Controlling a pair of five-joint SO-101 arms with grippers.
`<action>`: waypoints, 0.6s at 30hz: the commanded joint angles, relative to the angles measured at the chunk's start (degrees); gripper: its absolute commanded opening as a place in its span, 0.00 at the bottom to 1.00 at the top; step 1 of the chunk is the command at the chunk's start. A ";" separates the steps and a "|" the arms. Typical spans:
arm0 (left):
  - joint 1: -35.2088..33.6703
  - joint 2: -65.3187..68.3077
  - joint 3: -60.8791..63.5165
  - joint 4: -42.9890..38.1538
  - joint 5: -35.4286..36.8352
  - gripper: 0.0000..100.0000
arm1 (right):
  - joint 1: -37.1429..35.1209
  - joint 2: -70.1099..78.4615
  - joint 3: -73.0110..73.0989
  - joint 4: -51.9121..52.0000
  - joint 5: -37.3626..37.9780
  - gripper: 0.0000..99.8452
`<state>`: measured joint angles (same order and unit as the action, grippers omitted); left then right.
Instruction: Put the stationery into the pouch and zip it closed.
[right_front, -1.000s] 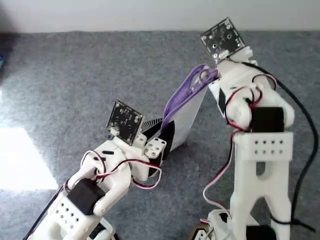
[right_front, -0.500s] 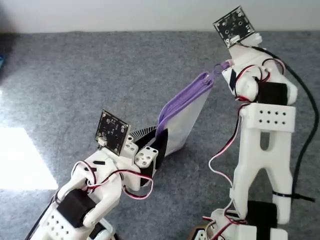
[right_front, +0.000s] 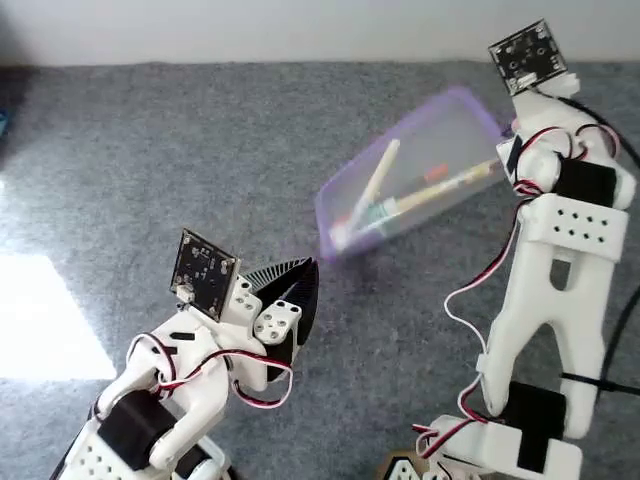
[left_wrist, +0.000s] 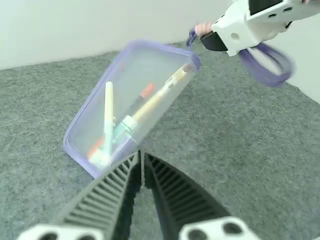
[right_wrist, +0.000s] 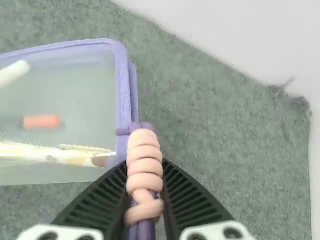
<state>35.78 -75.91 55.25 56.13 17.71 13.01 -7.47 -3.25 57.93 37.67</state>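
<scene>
Purple-trimmed clear pouch (right_front: 410, 175) of pens (right_front: 395, 200), upper right, looks zipped; right gripper (right_wrist: 144, 172) clamping its pink pull-cord (right_wrist: 144, 155) should release, left gripper (left_wrist: 141, 159) narrow, empty.

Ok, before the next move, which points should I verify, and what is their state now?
1. Pens inside the clear pouch: ok.
2. Right jaws shut on the pink zipper cord: ok.
3. Left jaws off the pouch, holding nothing: ok.
4. Zip fully closed: cannot tell; its line is not clearly visible.
5. Pouch flat on the grey table: cannot tell; the cord end may be lifted.
</scene>
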 joint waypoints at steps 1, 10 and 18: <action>0.00 -0.62 -0.40 0.00 0.35 0.01 | 0.04 -2.15 -3.69 -0.66 0.79 0.01; -0.18 -0.62 -0.40 1.05 0.35 0.06 | 0.31 -6.81 -3.60 11.30 0.88 0.01; -13.19 -0.62 -0.84 6.59 2.64 0.23 | 0.04 -10.51 -3.60 29.14 0.79 0.01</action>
<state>28.13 -75.91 55.25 60.88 19.30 13.01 -14.59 -3.25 82.37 37.93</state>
